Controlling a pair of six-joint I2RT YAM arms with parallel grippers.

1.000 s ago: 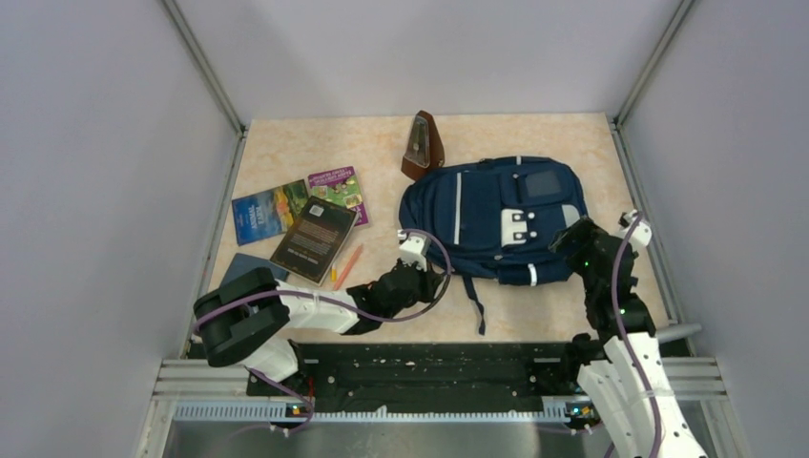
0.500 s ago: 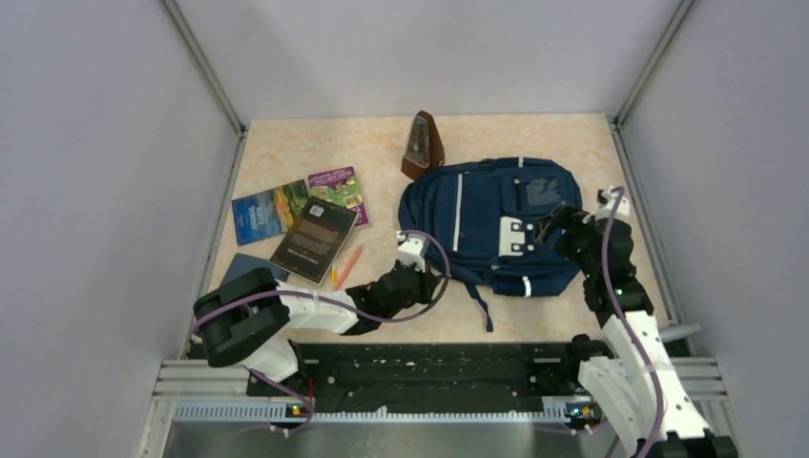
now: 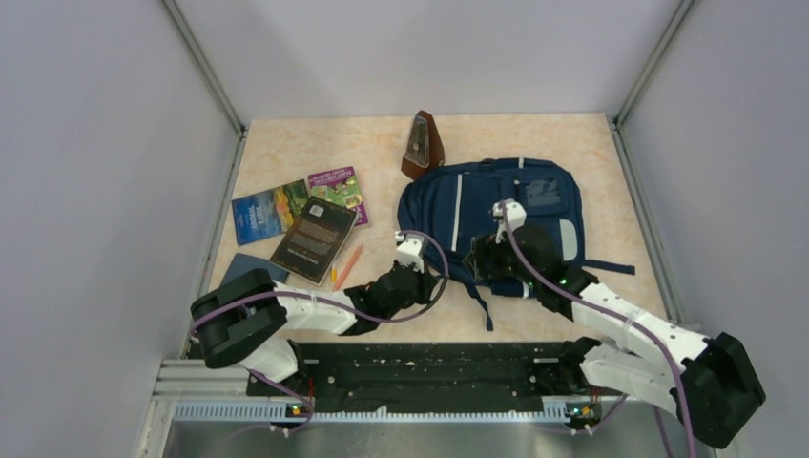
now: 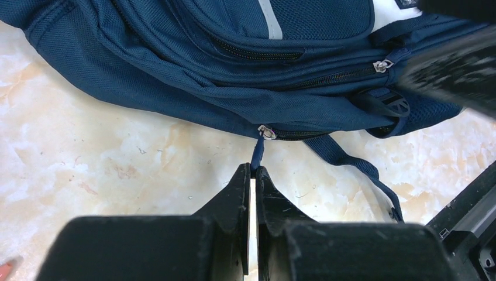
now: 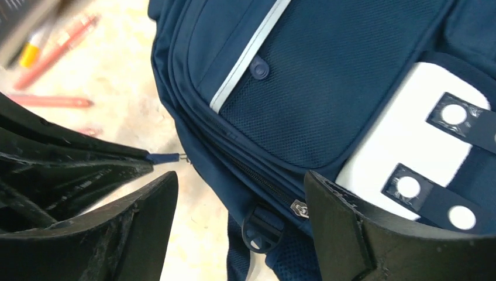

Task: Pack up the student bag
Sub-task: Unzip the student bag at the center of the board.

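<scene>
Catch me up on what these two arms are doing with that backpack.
The left gripper is shut on a zipper pull at the near edge of the navy backpack, which lies flat on the table. The right gripper hangs open just above the bag's front, beside its pale patch. The books, pens and metronome lie outside the bag, so packing has not visibly begun.

Left gripper (image 4: pixel 252 171) and right gripper (image 5: pixel 240 177) crowd the bag's (image 3: pixel 458 205) near edge. Metronome (image 3: pixel 422 146) stands at its far left corner, books (image 3: pixel 313 237) and pens (image 3: pixel 347 264) farther left. To the right lies bare table (image 3: pixel 620 191), crossed by one strap (image 3: pixel 611 266).
</scene>
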